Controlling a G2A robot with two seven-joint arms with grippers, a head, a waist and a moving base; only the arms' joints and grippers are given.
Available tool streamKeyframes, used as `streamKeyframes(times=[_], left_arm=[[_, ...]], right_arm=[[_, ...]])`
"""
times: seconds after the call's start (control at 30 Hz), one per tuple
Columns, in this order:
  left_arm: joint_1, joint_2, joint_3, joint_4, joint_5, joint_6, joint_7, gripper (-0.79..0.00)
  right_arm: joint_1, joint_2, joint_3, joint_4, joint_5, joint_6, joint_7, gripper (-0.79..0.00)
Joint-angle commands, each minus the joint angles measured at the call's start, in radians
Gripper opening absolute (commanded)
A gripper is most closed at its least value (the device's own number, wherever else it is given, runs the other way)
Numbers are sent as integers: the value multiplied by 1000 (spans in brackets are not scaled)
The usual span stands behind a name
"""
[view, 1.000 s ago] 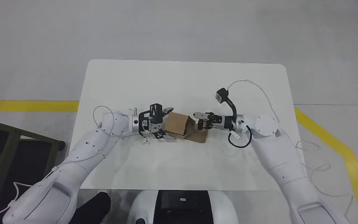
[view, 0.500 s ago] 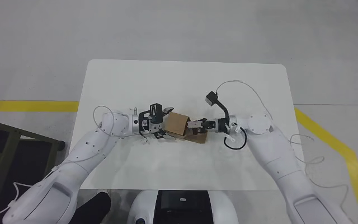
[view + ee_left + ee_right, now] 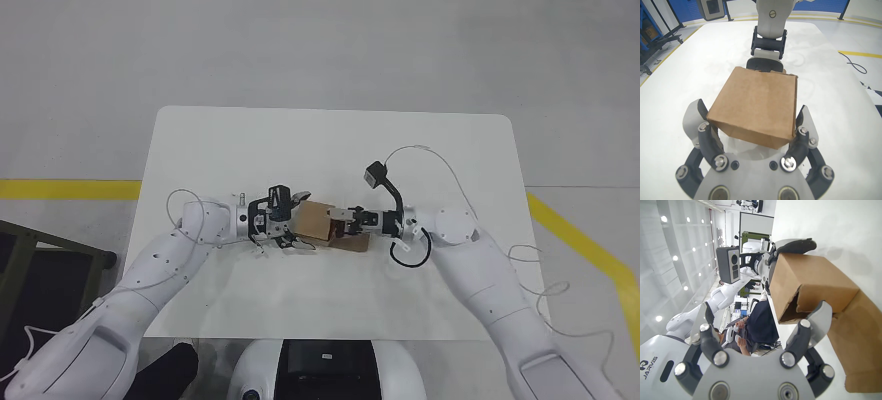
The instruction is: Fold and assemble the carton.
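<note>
A brown cardboard carton (image 3: 318, 221) lies in the middle of the white table (image 3: 200, 150), half folded into a box shape. My left gripper (image 3: 751, 109) is open around the carton (image 3: 755, 104), one finger on each side wall at its near end. My right gripper (image 3: 346, 219) is at the opposite, open end. In the right wrist view my right gripper (image 3: 762, 309) is open, and one fingertip (image 3: 820, 311) rests against the carton's (image 3: 810, 275) open mouth beside a loose flap (image 3: 857, 336). The left gripper's pad (image 3: 797, 245) shows at the carton's far end.
A thin white cable (image 3: 455, 165) loops over the table behind the right arm. A dark cable (image 3: 857, 65) lies near one table edge. Bare table surface lies in front of and behind the carton.
My right arm has drawn in toward the carton, bringing its gripper up against the open end. The left gripper and the carton have stayed in place.
</note>
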Motion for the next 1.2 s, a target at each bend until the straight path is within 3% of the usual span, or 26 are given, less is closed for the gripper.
streamKeyframes(times=[0.0, 1.17], left_arm=[[0, 0, 0, -1, 0, 0, -1, 0], [20, 7, -20, -27, 4, -6, -13, 0]], right_arm=[[2, -3, -6, 5, 5, 1, 0, 0], [101, -67, -79, 182, 111, -41, 39, 0]])
